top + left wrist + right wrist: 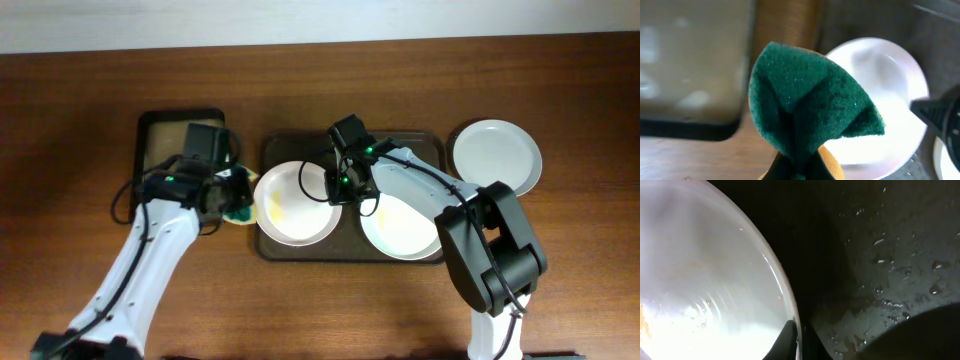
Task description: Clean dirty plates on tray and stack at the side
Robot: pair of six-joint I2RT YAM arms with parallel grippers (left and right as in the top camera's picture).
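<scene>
The right gripper (338, 188) pinched the rim of the smeared plate (293, 205) on the tray (345, 250) — the left gripper (228, 195), squeezing the sponge (810, 105), hung nearer, the plate just to its right.

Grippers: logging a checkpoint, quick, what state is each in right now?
Left gripper: shut on the green sponge.
Right gripper: shut on the rim of the left plate on the tray.

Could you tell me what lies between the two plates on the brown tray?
The right gripper, fingers shut on the left plate's rim, above a bare strip of tray; overhead view shows it.
</scene>
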